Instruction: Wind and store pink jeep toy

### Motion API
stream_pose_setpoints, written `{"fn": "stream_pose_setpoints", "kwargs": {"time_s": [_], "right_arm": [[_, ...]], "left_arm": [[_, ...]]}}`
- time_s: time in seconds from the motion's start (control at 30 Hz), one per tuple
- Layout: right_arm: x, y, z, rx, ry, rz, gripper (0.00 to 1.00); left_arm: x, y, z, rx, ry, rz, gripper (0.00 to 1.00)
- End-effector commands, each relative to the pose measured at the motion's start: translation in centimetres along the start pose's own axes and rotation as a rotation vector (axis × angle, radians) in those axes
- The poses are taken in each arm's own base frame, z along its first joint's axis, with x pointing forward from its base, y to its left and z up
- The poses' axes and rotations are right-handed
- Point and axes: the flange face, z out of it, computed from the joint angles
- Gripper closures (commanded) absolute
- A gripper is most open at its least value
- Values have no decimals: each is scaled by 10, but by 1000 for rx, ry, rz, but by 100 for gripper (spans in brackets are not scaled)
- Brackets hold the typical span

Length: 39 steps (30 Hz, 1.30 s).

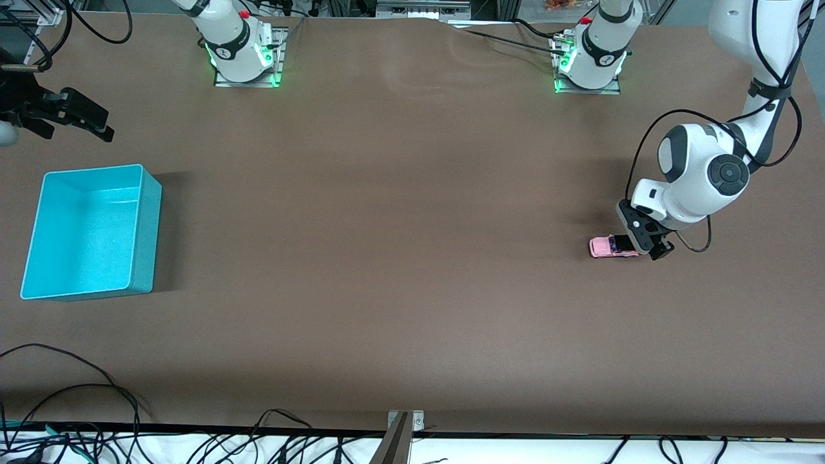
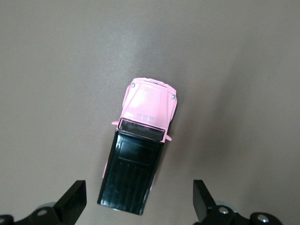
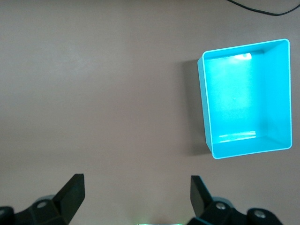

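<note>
The pink jeep toy [image 1: 604,247] stands on the brown table toward the left arm's end. In the left wrist view the jeep [image 2: 145,110] shows from above, with a pink hood and a black rear roof. My left gripper [image 1: 628,244] is open and low over the jeep's rear. Its fingers [image 2: 74,200] stand wide on either side of the black roof without touching it. My right gripper [image 1: 69,122] is open and empty, and waits in the air over the table beside the teal bin [image 1: 145,212].
The teal bin is empty and stands toward the right arm's end; it also shows in the right wrist view [image 3: 206,108]. Cables [image 1: 77,399] lie along the table edge nearest the camera. A metal bracket [image 1: 398,438] sits at that edge's middle.
</note>
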Motion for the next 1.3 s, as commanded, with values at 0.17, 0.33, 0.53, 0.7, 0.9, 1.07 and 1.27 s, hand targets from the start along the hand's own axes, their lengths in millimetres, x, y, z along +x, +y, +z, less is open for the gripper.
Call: {"fn": "stream_pose_setpoints", "kwargs": {"time_s": [0.17,0.33,0.53,0.7,0.9,1.07,1.27], "right_arm": [[-2,-2,-5,0,3,-1,0],[-2,-2,-5,0,3,-1,0],[-6,-8,-7,3,-3,-10,0],[-5,-15,-8,4,9,-24,0],[-4,-19,-6,-7,10,-7,0],[-2,-15,-6,-26,17,1,0],[0,-1,-2,-28,-1,15,0]], "left_arm": [[6,-6,16,44,7,168,0],[6,-5,24,37,5,179,0],[6,-5,26,34,5,185,1],[7,-5,24,37,4,201,22],[9,-6,20,45,6,257,85],[10,-6,19,47,5,261,93],[12,-6,8,59,7,268,100]]}}
